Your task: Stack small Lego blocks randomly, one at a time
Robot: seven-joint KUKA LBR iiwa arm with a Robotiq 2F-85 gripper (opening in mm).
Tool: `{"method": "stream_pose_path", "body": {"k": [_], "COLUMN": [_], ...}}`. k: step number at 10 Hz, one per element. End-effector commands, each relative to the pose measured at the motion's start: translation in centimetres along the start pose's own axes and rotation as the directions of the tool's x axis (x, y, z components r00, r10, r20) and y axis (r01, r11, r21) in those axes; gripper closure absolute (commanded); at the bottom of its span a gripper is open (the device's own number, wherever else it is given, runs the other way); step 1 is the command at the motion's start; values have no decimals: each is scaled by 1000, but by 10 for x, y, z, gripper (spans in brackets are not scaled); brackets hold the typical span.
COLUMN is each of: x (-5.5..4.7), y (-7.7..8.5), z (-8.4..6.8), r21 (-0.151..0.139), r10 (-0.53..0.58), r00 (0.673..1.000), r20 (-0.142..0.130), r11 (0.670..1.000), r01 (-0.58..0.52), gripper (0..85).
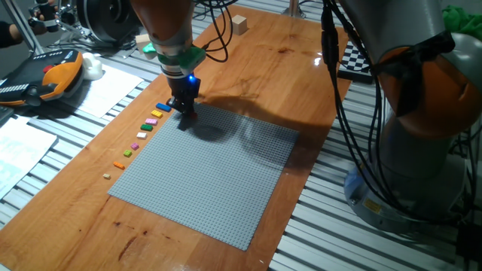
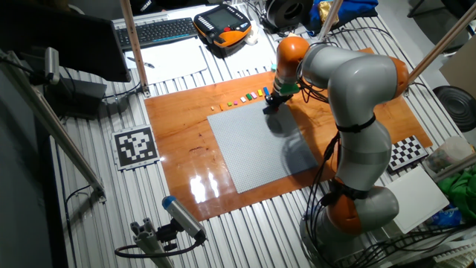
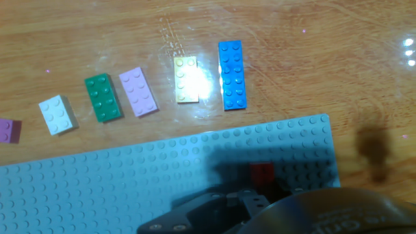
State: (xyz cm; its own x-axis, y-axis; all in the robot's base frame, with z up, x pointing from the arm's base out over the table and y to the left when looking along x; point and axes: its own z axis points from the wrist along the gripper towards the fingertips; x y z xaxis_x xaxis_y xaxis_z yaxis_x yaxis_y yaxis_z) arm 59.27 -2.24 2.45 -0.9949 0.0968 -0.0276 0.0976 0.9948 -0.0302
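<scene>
Near the baseplate's corner, a red brick (image 3: 262, 173) sits on the studs of the grey baseplate (image 3: 130, 182), directly under the gripper (image 1: 184, 113); whether the fingers are closed on it or parted cannot be told. Just off the plate's edge, on the wooden table (image 1: 301, 83), lie a blue brick (image 3: 232, 75), a yellow brick (image 3: 186, 78), a pink brick (image 3: 138, 91), a green brick (image 3: 103, 97) and a white brick (image 3: 57, 114) in a row.

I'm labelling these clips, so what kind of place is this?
Probably a robotics lab: the arm's gripper works over a grey baseplate on a slotted metal bench, with a teach pendant and a checkerboard calibration target nearby.
</scene>
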Motion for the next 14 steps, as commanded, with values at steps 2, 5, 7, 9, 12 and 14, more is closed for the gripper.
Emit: {"method": "stream_pose_path", "body": {"k": [2, 5, 7, 9, 12, 14], "x": [-3, -3, -2, -2, -1, -1], "y": [1, 1, 1, 1, 1, 0], "z": [-6, -12, -6, -4, -4, -4], "r21": [6, 7, -2, -4, -4, 1], "r10": [7, 13, 15, 12, 3, -17], "r00": [1000, 1000, 1000, 999, 999, 999], "r20": [10, 4, 23, 29, 36, 31], "r11": [1000, 1000, 1000, 1000, 1000, 1000], "r01": [-7, -14, -15, -12, -3, 17], "gripper": [510, 510, 510, 510, 680, 850]}}
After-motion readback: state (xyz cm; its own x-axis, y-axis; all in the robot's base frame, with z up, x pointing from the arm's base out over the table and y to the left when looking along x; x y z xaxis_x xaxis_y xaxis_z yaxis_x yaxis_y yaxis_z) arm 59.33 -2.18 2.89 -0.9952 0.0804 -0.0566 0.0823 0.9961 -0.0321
